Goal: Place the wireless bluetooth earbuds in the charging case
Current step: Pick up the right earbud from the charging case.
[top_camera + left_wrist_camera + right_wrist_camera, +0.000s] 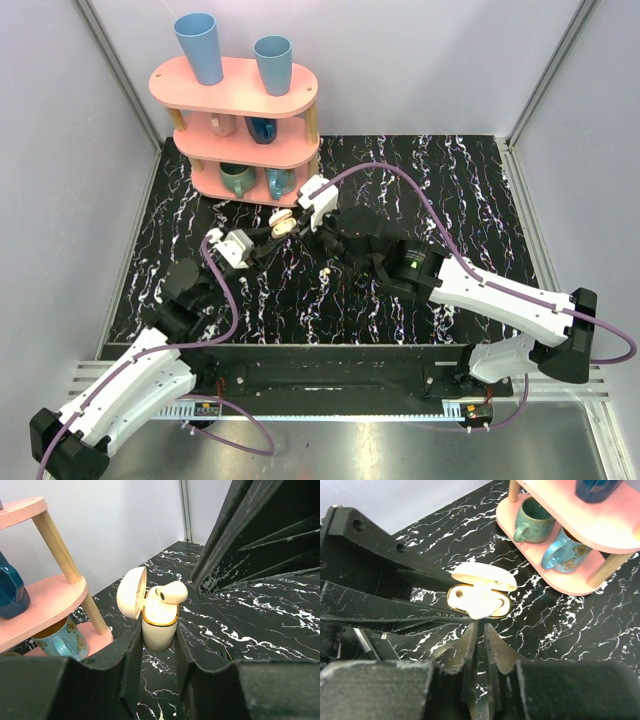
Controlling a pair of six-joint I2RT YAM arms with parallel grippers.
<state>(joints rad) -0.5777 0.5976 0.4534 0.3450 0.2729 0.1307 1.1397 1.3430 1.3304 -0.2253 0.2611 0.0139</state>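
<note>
Black veined surface (480, 200) is enclosed by pale walls. At 11 o'clock, two blue cups (200, 47) and four mugs (237, 178) are carried by a pink shelf (235, 85). The open charging case (159, 625) is clamped in the left tool (157, 647), with one earbud (170, 592) perched in it. A second earbud (330, 268), at its 5 o'clock, is shown by the top view only. The right tool (480, 629) is closed to a slit just beside the perched earbud.

One charging case (159, 627) is counted, held between the left gripper's (157, 639) fingers. Two earbuds are counted: one (169, 592) at the case's mouth, just ahead of the right gripper (480, 627), and one (329, 269) near that gripper. Beyond both grippers, two tumblers (200, 48), four mugs (237, 178) and one rack (235, 88) are counted.
</note>
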